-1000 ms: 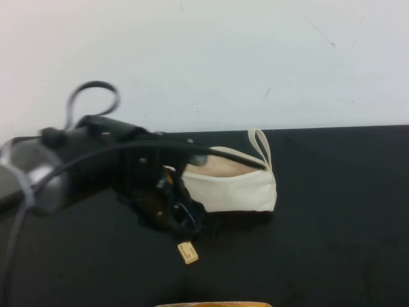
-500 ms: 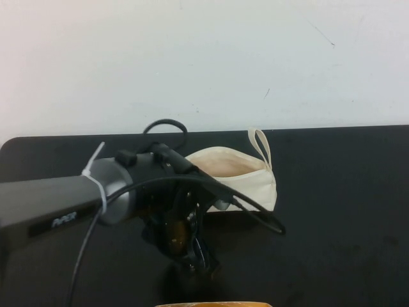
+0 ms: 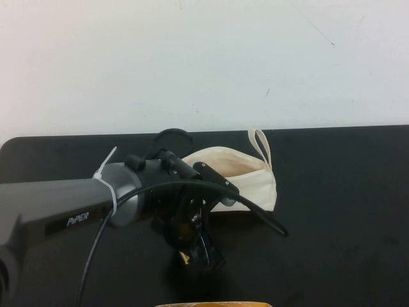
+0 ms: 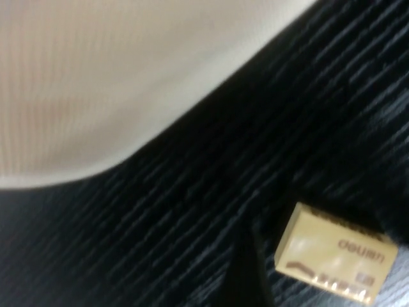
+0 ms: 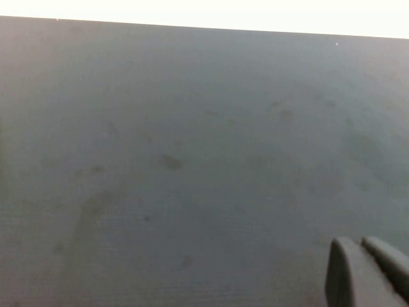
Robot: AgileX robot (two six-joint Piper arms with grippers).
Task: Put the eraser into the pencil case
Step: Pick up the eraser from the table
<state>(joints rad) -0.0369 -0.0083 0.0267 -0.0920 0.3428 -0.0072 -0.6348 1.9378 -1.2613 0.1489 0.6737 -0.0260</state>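
The pencil case point(image 3: 246, 179), a cream-white zip pouch with a loop strap, lies open-topped at the back middle of the black table. It also shows in the left wrist view point(image 4: 96, 83). The eraser point(image 4: 335, 262), a tiny tan-yellow block with dark print, lies flat on the table in front of the pouch. In the high view only a yellow sliver of the eraser point(image 3: 184, 258) shows under my left gripper point(image 3: 193, 254). That gripper is lowered over the eraser and open, with one dark finger point(image 4: 246, 272) just beside it. My right gripper point(image 5: 359, 248) is shut and empty above bare table, and is out of the high view.
The black table point(image 3: 339, 211) ends at a white wall behind. A tan-orange edge point(image 3: 214, 304) shows at the very front. The left arm's cable point(image 3: 255, 214) loops in front of the pouch.
My left arm has swung forward and down from beside the pouch. Its gripper now covers the eraser, which lay in plain sight a second ago.
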